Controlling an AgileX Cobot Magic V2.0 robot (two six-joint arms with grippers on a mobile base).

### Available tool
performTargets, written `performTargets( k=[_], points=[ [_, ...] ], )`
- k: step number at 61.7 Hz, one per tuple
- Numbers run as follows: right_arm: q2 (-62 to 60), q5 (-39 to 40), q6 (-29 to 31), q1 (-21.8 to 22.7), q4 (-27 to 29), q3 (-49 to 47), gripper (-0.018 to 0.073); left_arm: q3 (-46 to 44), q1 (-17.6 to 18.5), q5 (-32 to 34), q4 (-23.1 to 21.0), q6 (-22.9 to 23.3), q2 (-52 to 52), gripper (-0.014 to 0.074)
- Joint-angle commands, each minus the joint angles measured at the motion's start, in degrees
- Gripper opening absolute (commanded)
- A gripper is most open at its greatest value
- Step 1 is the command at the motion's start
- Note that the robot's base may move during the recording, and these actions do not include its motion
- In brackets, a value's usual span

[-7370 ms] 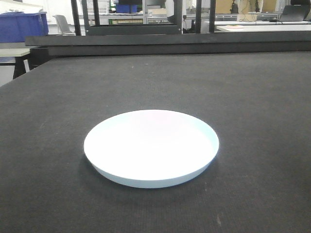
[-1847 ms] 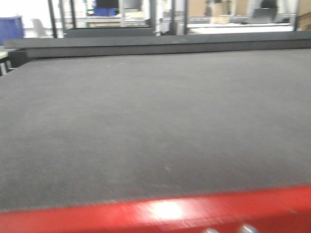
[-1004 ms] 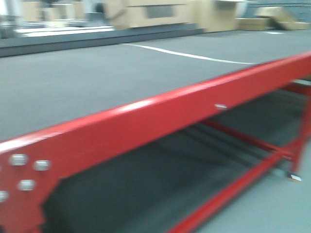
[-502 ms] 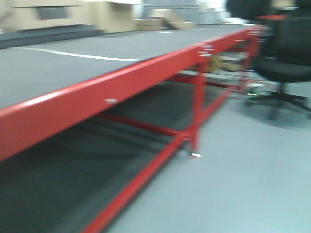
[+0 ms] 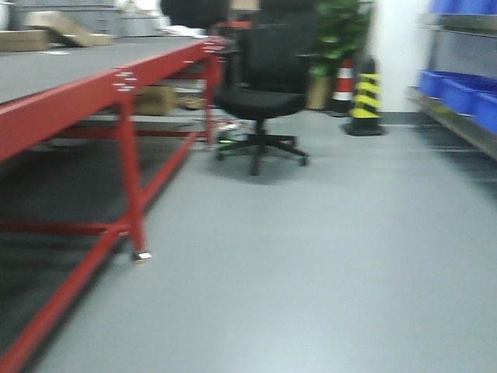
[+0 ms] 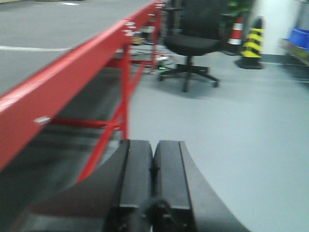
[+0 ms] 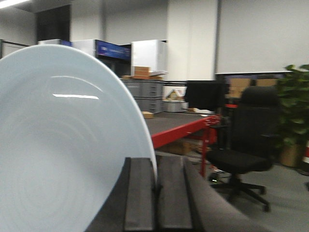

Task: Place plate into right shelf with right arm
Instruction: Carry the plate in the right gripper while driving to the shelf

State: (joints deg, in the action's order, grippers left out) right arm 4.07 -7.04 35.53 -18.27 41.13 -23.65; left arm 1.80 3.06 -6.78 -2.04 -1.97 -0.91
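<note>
In the right wrist view my right gripper (image 7: 156, 186) is shut on the rim of the white plate (image 7: 63, 145), which stands on edge and fills the left half of that view. In the left wrist view my left gripper (image 6: 153, 159) is shut and empty, above the grey floor beside the red table. The right shelf (image 5: 466, 85) shows at the right edge of the front view, with steel rails and blue bins; a corner of it shows in the left wrist view (image 6: 299, 41). Neither gripper shows in the front view.
A red-framed table (image 5: 93, 101) runs along the left, its leg (image 5: 133, 186) reaching the floor. A black office chair (image 5: 264, 93) stands ahead, with a yellow-black cone (image 5: 365, 97), a red-white cone (image 5: 342, 84) and a plant (image 5: 334, 31) behind it. Grey floor (image 5: 326, 256) lies between table and shelf.
The front view has swung right, from the table top with the plate on it, past the red table edge, to the floor, chair and shelf. The plate has left the table.
</note>
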Motion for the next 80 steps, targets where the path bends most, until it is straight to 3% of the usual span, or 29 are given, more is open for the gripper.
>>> performTargets(
  k=[1,80],
  points=[
    [0.6,4.5,0.4,0.5,0.0,-1.4,0.0055,0.6,0.0,4.9,-0.4,0.2,-0.4,-0.0047],
    [0.6,4.4,0.4,0.5,0.0,-1.4,0.0055,0.6,0.0,4.9,-0.4,0.2,-0.4,-0.0047]
  ],
)
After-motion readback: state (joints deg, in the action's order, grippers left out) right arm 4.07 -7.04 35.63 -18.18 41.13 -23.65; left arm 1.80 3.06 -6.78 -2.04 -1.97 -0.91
